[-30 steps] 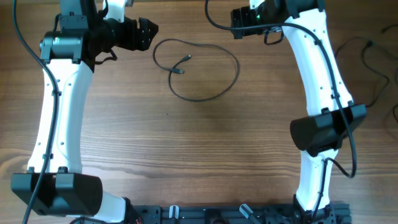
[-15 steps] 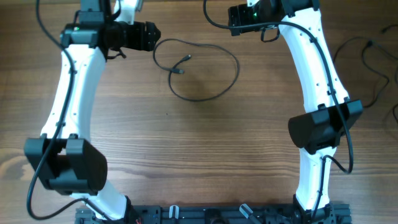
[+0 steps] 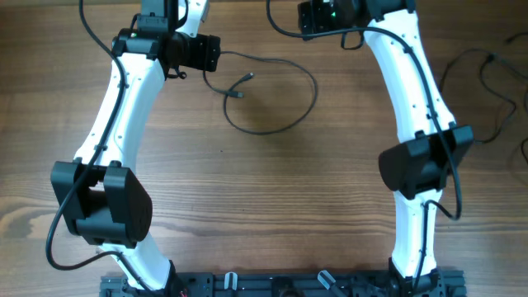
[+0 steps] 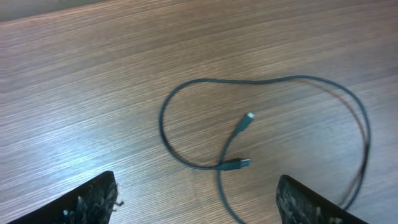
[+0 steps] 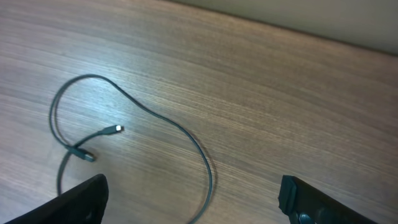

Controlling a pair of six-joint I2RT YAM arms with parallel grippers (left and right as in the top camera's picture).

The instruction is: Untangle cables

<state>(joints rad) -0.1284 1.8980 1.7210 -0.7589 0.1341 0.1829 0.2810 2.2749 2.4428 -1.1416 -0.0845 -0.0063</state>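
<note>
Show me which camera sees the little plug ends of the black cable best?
The left wrist view: both plug ends of the cable lie near its middle, large and sharp. The overhead view shows most of the loop but the ends tiny. The right wrist view shows them small, off to the left.

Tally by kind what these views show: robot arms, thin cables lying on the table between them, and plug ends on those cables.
robot arms: 2, left arm and right arm
cable between them: 1
plug ends: 2, upper plug end and lower plug end
total: 5
</note>
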